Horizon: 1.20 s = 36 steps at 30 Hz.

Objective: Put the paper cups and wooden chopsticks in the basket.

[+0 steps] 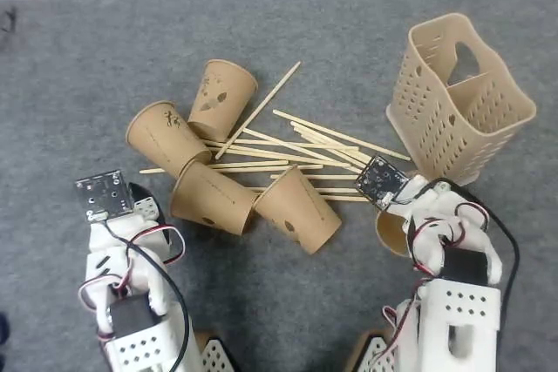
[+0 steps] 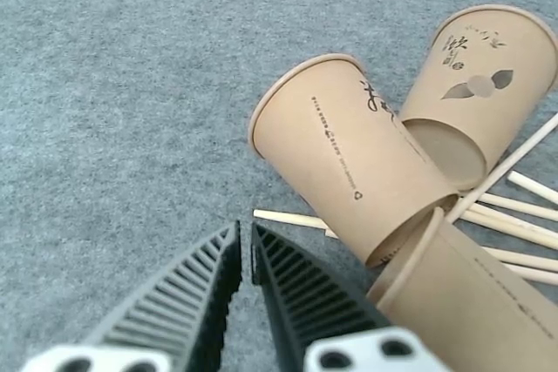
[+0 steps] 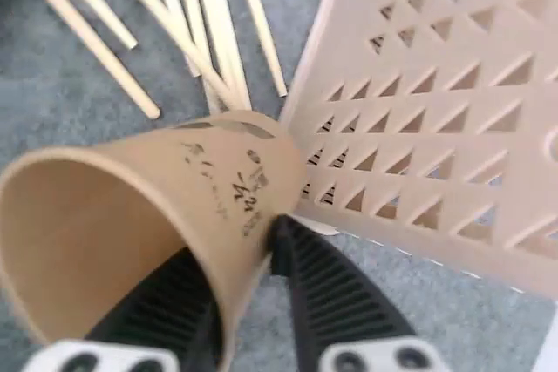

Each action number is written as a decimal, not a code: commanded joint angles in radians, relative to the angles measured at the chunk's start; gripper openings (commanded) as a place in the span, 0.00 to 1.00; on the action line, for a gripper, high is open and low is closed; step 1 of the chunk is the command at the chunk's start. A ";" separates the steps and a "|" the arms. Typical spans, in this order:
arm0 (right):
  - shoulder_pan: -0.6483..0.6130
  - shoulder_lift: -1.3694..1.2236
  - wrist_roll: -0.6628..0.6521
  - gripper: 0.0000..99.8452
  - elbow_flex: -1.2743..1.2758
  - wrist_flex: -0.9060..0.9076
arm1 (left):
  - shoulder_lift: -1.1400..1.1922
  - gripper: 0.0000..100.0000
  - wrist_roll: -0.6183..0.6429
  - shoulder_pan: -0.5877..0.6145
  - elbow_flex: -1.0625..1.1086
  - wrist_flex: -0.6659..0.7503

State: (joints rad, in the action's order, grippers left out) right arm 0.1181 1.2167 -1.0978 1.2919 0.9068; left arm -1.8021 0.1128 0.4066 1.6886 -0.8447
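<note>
The right gripper [image 3: 237, 248] is clamped on a paper cup [image 3: 122, 206] by its wall, base towards the basket [image 3: 436, 119] and seemingly touching it. The left gripper [image 2: 245, 241], fingers all but together, holds nothing beside the other cups [image 2: 349, 163].

1. The grey felt-like table covering [image 1: 87, 67] is lit brightly and evenly in the high view, by light from above.
2. Only soft, narrow shadows are cast beneath the tan paper cups [image 1: 209, 198] and the beige perforated plastic basket [image 1: 436, 145].
3. In the left wrist view, a faint shadow is laid beside the nearest cup [image 2: 349, 163].
4. In the right wrist view, the inside of the close cup [image 3: 78, 233] is shaded darker than its outer wall.
</note>
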 commanded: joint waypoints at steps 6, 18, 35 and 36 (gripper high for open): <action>-0.010 0.004 0.066 0.01 -0.133 0.082 | -0.015 0.02 0.003 -0.005 -0.007 0.021; -0.170 -0.298 0.450 0.01 -1.000 0.358 | -0.015 0.02 0.003 -0.005 -0.007 0.021; 0.001 -1.455 0.985 0.01 -2.559 0.858 | -0.015 0.02 0.003 -0.005 -0.007 0.021; 0.025 -1.494 1.008 0.01 -2.636 0.877 | -0.015 0.02 0.003 -0.005 -0.007 0.021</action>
State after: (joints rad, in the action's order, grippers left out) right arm 0.0829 -0.1841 -0.1711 -1.0265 1.7185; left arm -1.8021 0.1128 0.4066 1.6886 -0.8447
